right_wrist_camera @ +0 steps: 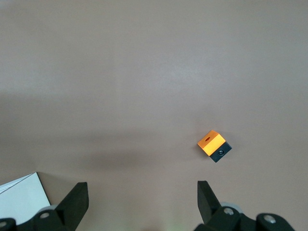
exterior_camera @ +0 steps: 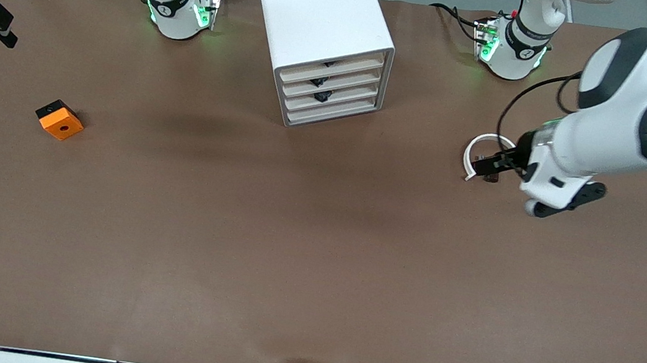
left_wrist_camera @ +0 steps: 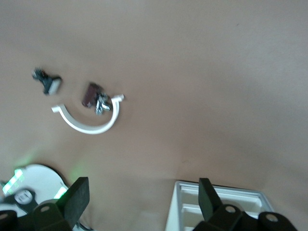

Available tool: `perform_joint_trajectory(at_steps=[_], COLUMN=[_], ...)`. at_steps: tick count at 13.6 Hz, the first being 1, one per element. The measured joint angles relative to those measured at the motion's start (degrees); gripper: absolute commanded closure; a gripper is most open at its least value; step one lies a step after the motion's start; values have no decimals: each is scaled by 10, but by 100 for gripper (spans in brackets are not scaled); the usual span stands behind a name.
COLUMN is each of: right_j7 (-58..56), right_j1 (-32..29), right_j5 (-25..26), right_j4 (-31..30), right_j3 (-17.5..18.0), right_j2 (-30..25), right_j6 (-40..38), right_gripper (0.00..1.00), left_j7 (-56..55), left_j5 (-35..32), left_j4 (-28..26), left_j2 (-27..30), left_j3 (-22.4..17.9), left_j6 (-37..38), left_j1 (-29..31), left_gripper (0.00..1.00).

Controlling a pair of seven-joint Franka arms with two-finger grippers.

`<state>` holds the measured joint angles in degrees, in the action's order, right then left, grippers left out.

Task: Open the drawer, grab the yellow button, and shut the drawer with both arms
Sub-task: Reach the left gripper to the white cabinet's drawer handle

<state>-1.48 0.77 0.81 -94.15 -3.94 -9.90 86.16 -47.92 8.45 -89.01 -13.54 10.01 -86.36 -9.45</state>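
The white drawer cabinet stands between the two arm bases with its stacked drawers all shut. It also shows in the left wrist view and, as a corner, in the right wrist view. The button is hidden. My left gripper hangs open and empty over the table toward the left arm's end, above a white ring; in its own view nothing lies between the fingers. My right gripper is open and empty, high over bare table; it is at the left edge of the front view.
A white open ring lies under the left gripper, with a small dark piece inside it and a black-and-white clip beside it. An orange block with a hole lies toward the right arm's end.
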Motion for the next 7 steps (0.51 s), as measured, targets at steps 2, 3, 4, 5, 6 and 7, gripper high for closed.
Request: perform_joint_trajectory(at_steps=[2,3,4,5,6,7], right_j7=[0,0,0,0,0,0], right_j1=[0,0,0,0,0,0], right_j5=[0,0,0,0,0,0], right_j4=[0,0,0,0,0,0], right_j3=[0,0,0,0,0,0], right_j2=[0,0,0,0,0,0], right_j6=[0,0,0,0,0,0], right_gripper=[0,0,0,0,0,0], left_j7=[-86,-133,-182,-231,-278,-322], left_j5=[13,26,40,56,72,85], left_j4=[1,2,2,3,3,3], left_j2=[-23,-34,-45,-57,-70,-84], left_j3=[1,1,2,2,2,2], left_j6=[-1,-2,-3,-5,-6,-8], left_j1=[-18,-26,-35,-44,-56,-68], left_gripper=[0,0,0,0,0,0])
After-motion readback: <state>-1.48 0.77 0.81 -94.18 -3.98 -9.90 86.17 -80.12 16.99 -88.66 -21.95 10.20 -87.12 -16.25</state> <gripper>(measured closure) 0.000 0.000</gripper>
